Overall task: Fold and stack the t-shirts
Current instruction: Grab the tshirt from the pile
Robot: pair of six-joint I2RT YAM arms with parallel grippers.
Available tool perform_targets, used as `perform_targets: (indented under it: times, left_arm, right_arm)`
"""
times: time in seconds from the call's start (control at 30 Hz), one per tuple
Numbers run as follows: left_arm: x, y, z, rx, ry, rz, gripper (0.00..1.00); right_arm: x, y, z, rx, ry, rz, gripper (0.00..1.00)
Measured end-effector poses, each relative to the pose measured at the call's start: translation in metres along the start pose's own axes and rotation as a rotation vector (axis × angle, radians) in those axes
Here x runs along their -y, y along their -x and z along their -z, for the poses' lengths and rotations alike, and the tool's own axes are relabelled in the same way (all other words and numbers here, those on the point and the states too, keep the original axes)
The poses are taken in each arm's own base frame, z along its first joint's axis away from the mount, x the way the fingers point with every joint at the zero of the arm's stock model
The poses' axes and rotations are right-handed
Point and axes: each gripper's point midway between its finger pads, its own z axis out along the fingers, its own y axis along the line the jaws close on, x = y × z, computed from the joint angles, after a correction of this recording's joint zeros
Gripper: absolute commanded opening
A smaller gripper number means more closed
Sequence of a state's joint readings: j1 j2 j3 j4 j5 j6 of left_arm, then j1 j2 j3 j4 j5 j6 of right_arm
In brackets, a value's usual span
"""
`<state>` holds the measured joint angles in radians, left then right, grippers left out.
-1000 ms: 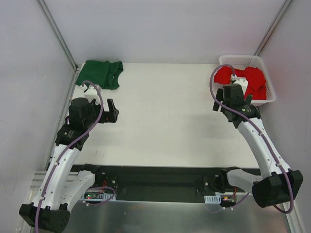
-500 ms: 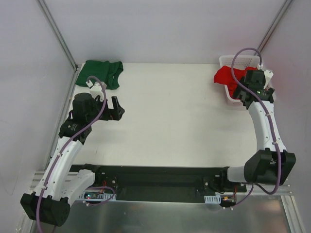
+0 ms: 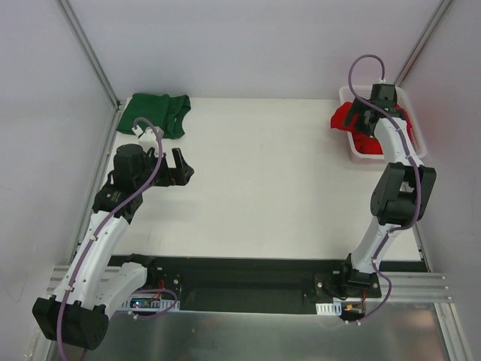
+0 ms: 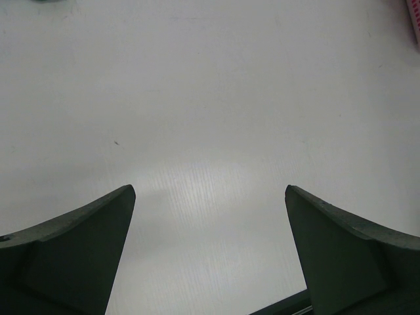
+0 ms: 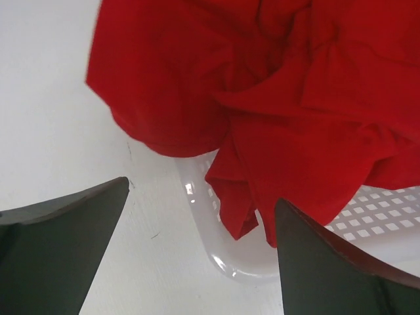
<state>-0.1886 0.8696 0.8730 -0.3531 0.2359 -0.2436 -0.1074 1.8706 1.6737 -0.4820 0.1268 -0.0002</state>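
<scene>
**Right end effector** (image 5: 202,197): two dark fingers spread wide with nothing between them. It is poised over the basket's edge at the far right corner of the table.

- **Directly ahead of the gap:** bright red soft cloth t-shirt (image 5: 262,79). It is bunched, so no clear long axis can be read. One fold spills over the rim and hangs toward the table.
- **Beneath it:** white plastic lattice basket (image 5: 230,266), its rounded corner showing under the cloth. Whether other shirts lie under the red one cannot be told.

**Left end effector** (image 3: 180,167): fingers likewise spread and empty. It sits over the left side of the white table (image 3: 263,180), well apart from the basket.

- **Beyond it, at the far left corner:** dark green cloth t-shirt (image 3: 156,113), lying low on the table with its longer side running across the table's width.

**Judgement:** the red shirt falls to the right arm, which is by far the nearer. A move right and down to the cloth inside the basket looks like the likely pick.
</scene>
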Motion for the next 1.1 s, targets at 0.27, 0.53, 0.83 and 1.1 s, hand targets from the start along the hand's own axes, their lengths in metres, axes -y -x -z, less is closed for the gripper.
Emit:
perform_targets:
  times: [0.27, 0.53, 0.83, 1.1]
  left_arm:
    - [-0.002, -0.004, -0.002, -0.013, 0.004, 0.005, 0.99]
    - [-0.004, -0.007, -0.007, -0.031, 0.009, 0.010, 0.99]
    - [-0.003, -0.006, -0.007, -0.027, 0.008, 0.009, 0.99]
    - [-0.004, -0.008, -0.006, -0.026, 0.008, 0.009, 0.99]
  right_arm:
    - [0.033, -0.004, -0.017, -0.019, -0.083, -0.088, 0.95]
    - [0.051, -0.013, -0.022, -0.043, -0.116, -0.108, 0.87]
    - [0.050, -0.023, -0.032, -0.081, -0.094, -0.127, 0.79]
    - [0.049, -0.038, -0.041, -0.133, -0.091, -0.132, 0.21]
